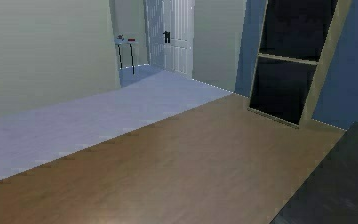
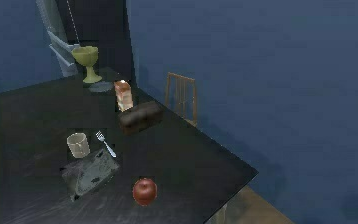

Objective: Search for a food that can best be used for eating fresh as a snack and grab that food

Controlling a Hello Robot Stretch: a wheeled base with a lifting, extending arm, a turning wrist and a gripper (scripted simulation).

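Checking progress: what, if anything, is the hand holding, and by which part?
That cannot be told from these pictures. The red apple lies on the dark table.

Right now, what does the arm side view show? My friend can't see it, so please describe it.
A round red fruit, likely an apple, lies near the closest edge of a dark table. Farther back are a glass, a fork, a green goblet and a wooden chair.
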